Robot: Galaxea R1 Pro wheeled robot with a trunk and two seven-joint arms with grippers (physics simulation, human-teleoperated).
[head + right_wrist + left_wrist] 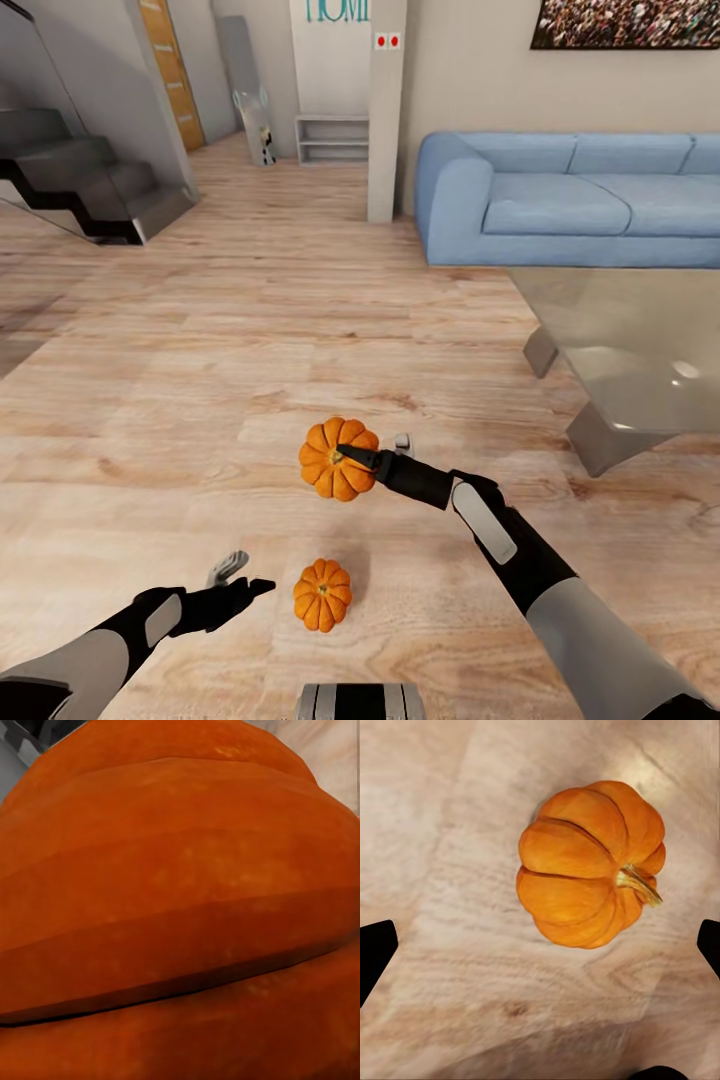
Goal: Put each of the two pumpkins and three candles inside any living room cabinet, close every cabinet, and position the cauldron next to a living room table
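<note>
My right gripper [368, 452] is shut on one orange ribbed pumpkin [336, 460], holding it above the wooden floor; up close its orange skin [180, 900] spans the right wrist view. The other pumpkin [322, 594] lies on the floor nearer to me, also seen stem sideways as the pumpkin [589, 862] from the left wrist. My left gripper [247, 576] is open just left of it, not touching, its dark fingertips [375, 952] spread wide. The glass-topped table [640, 340] stands at the right. The candles, cabinet and cauldron are out of view.
A blue sofa [580, 200] sits behind the table. A pale pillar [385, 110] and a low grey shelf [330, 138] stand at the back, with dark stairs [90, 180] at the far left. Wooden floor [200, 350] stretches ahead.
</note>
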